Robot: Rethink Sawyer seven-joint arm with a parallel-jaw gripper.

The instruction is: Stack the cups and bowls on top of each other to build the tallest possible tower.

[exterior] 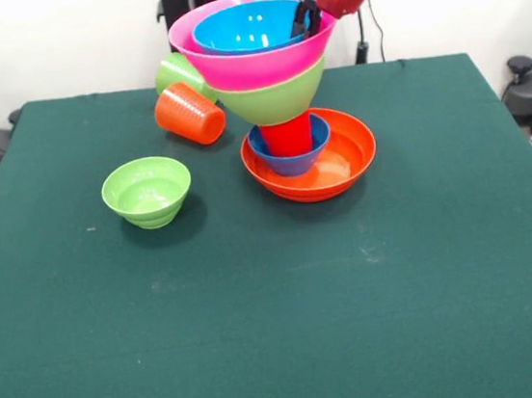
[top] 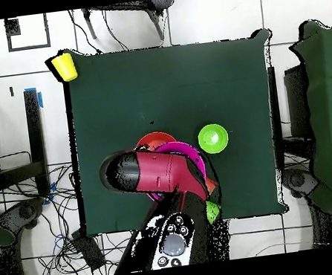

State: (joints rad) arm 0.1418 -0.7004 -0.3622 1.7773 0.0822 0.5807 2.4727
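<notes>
From the front, the tower [exterior: 277, 91] stands right of centre toward the far side of the worktop [exterior: 277, 285]: a wide orange bowl [exterior: 340, 166] at the base, a small dark blue bowl [exterior: 285, 158] in it, a red cup [exterior: 286, 135] standing in that, then a large green bowl [exterior: 278, 100], the huge pink bowl [exterior: 250, 65] and a large blue bowl [exterior: 245, 29] nested on top. The gripper [exterior: 305, 15] reaches down inside the right rim of the blue bowl; whether the jaws are open or closed I cannot tell. The wide upper bowls balance on one narrow cup, so a sideways drag or a snag on the rim as the arm lifts could tip the whole stack. An orange cup [exterior: 189, 113] and a light green cup [exterior: 178, 72] lie on their sides just left of the tower, close under the pink rim, where a falling bowl would scatter them. A small green bowl [exterior: 147, 191] sits apart to the near left. From overhead, the arm [top: 158, 170] hides most of the tower, only pink and orange edges showing, so alignment cannot be judged. The yellow cup [top: 64, 66] sits at the worktop's corner, seemingly past its edge, likely hard to reach.
</notes>
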